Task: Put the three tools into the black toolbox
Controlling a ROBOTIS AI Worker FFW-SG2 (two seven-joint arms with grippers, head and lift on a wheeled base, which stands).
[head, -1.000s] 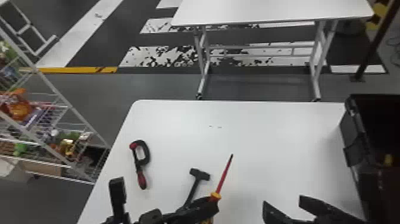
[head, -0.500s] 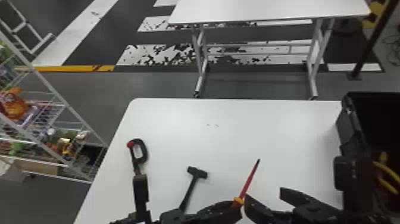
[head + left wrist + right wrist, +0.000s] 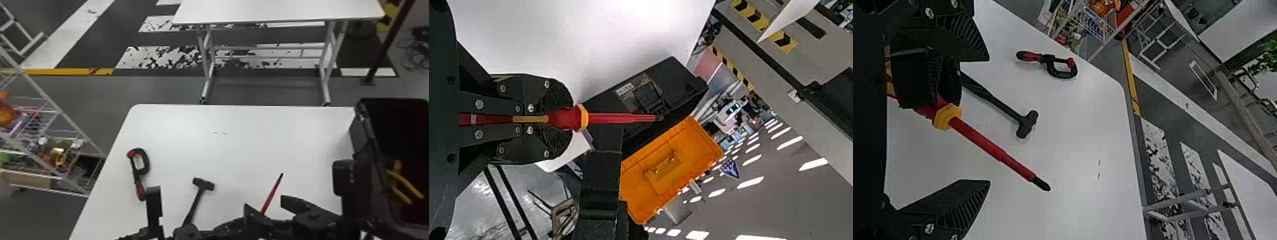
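Observation:
My left gripper [image 3: 231, 224] holds the red screwdriver [image 3: 270, 195], its shaft angled up over the table. In the left wrist view my left gripper [image 3: 565, 119] is clamped around the handle of the screwdriver [image 3: 614, 118]. My right gripper [image 3: 267, 204] is spread around the screwdriver without gripping it. The right wrist view has the screwdriver [image 3: 988, 142] between the parted fingers of my right gripper [image 3: 988, 120]. A black hammer [image 3: 194, 204] and a black-red clamp [image 3: 145, 162] lie on the table's left half. The black toolbox [image 3: 362, 134] stands at the right.
Yellow-handled pliers [image 3: 405, 183] lie inside the toolbox. An orange bin [image 3: 669, 170] is beside the toolbox in the left wrist view. A wire shelf [image 3: 48, 99] stands left of the white table [image 3: 242, 146], and another table [image 3: 277, 9] is beyond.
The left gripper has moved right with the screwdriver. The right gripper has come leftward to it, its fingers still spread wide. The hammer and clamp have stayed put.

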